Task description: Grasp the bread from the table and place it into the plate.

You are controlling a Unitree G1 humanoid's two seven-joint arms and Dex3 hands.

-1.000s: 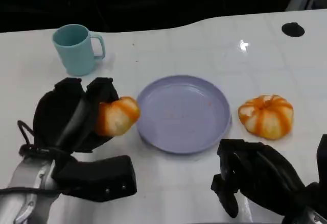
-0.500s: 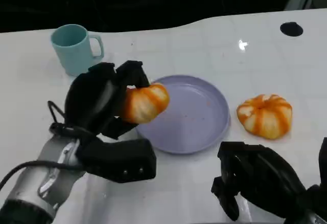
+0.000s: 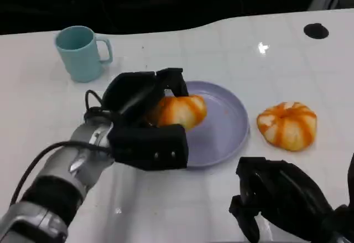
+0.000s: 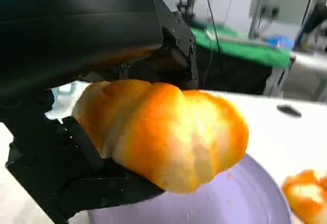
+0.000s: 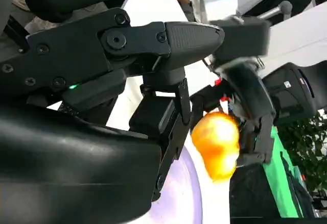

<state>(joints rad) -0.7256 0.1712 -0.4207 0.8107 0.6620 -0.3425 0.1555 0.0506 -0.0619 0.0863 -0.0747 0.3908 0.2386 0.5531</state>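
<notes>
The bread (image 3: pixel 180 112) is a rounded, ridged bun, orange along its ribs and pale yellow between them. It is held off the table in the grip of the left hand (image 3: pixel 138 102), over the left part of the plate (image 3: pixel 224 138). The left wrist view shows the bread (image 4: pixel 163 132) raised above the plate's surface (image 4: pixel 240 203). The plate is round, lavender, shallow and upright on the white table (image 3: pixel 221 38), with a few small specks on its floor.
</notes>
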